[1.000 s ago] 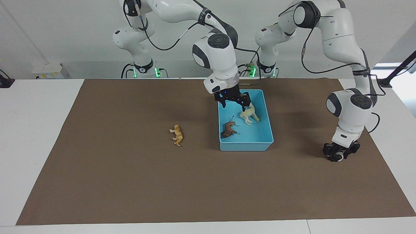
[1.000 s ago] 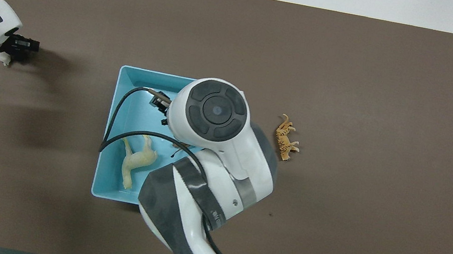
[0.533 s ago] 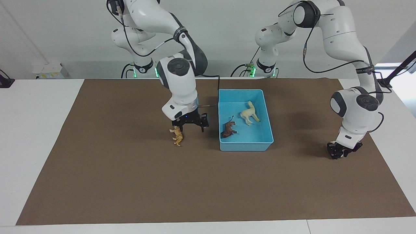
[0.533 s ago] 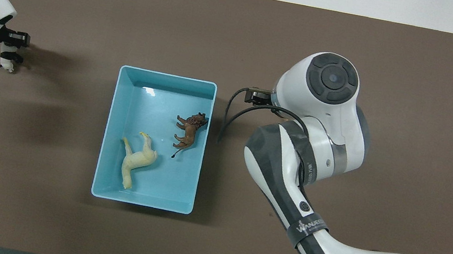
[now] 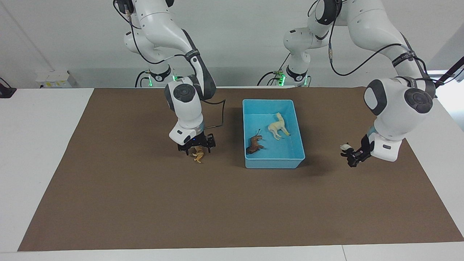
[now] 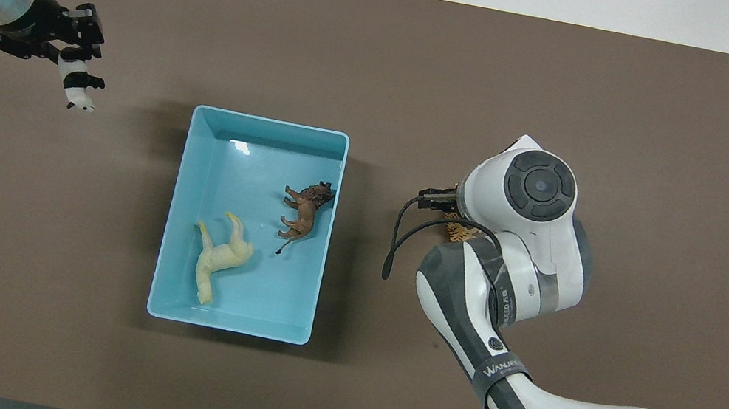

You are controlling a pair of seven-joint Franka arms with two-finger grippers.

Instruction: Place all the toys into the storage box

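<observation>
light blue rectangular plastic storage box (image 5: 274, 161) holds the cream-white plastic horse (image 5: 278, 126) and dark brown animal figurine (image 5: 255, 144) lying in it. right gripper (image 5: 196, 147) is down over the tan-orange animal figurine (image 5: 198, 155) on the brown mat (image 5: 145, 203) beside the box — can't tell its finger state. left gripper (image 5: 352, 155) is raised over the mat toward the left arm's end, clamped on the black-and-white panda figurine (image 6: 78, 86).
</observation>
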